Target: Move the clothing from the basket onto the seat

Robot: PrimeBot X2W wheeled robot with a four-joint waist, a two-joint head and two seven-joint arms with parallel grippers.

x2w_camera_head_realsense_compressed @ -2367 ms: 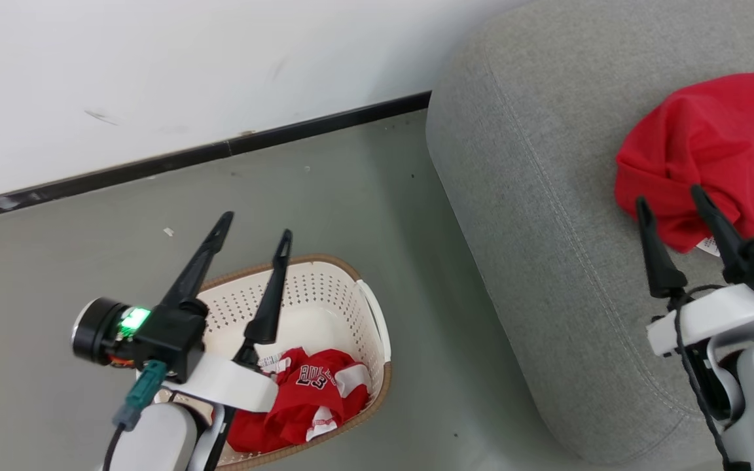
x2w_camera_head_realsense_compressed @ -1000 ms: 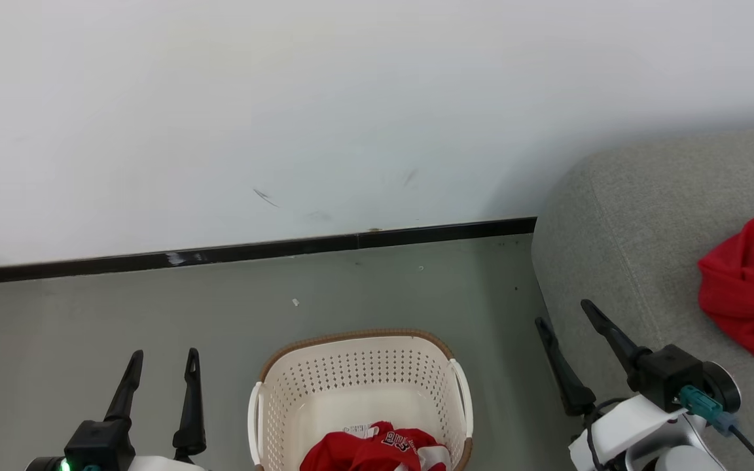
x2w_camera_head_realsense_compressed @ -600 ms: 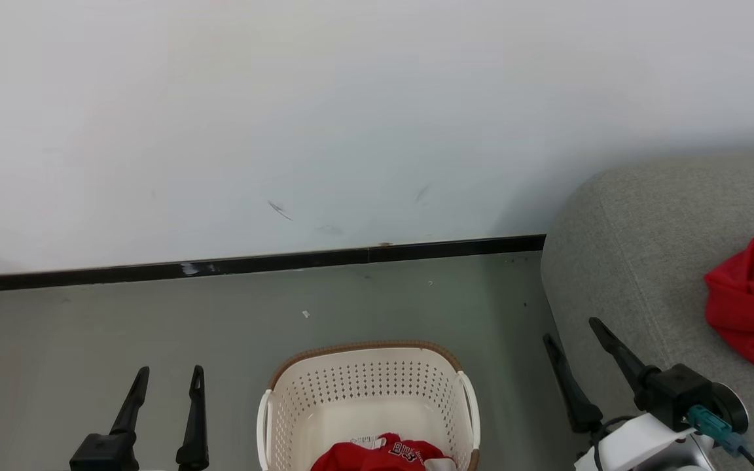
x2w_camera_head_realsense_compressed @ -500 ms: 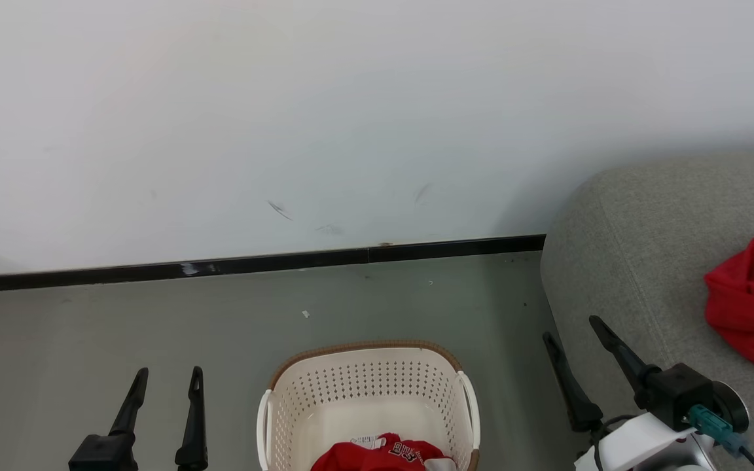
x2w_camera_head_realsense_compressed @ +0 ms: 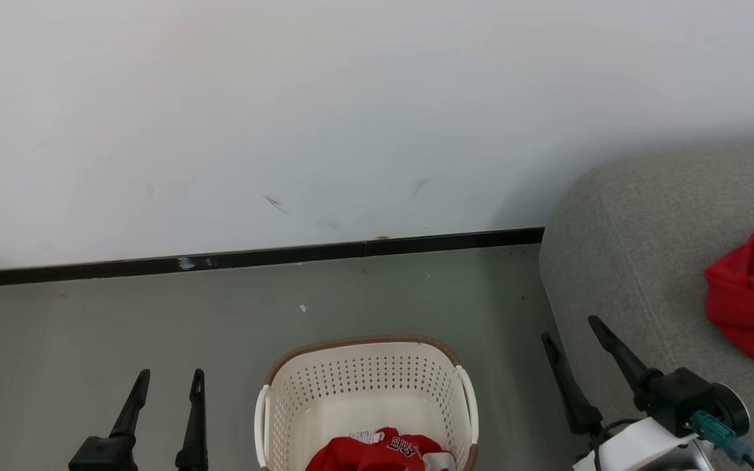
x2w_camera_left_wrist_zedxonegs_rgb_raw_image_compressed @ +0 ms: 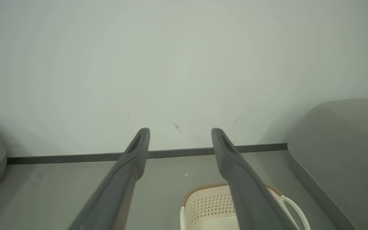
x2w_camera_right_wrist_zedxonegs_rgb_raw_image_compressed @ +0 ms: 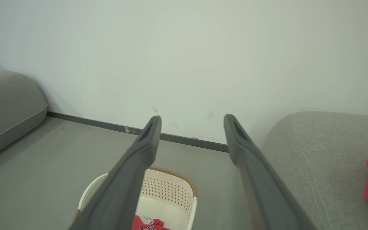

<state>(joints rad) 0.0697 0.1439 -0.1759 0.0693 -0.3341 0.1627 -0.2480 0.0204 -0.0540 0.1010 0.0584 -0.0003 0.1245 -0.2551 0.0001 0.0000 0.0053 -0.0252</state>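
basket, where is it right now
In the head view the basket sits on the floor at bottom centre, between the left pincer and right pincer, just left of the grey sofa.

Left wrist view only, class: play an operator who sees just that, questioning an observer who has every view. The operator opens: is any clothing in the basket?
Observer: Yes, a red jersey lies in the basket, at the end nearer the robot.
Operator: Is anything on the sofa?
Observer: One red garment lies crumpled on the seat.
Operator: And my other arm?
Observer: The right gripper is open and empty, right of the basket, by the seat's edge.
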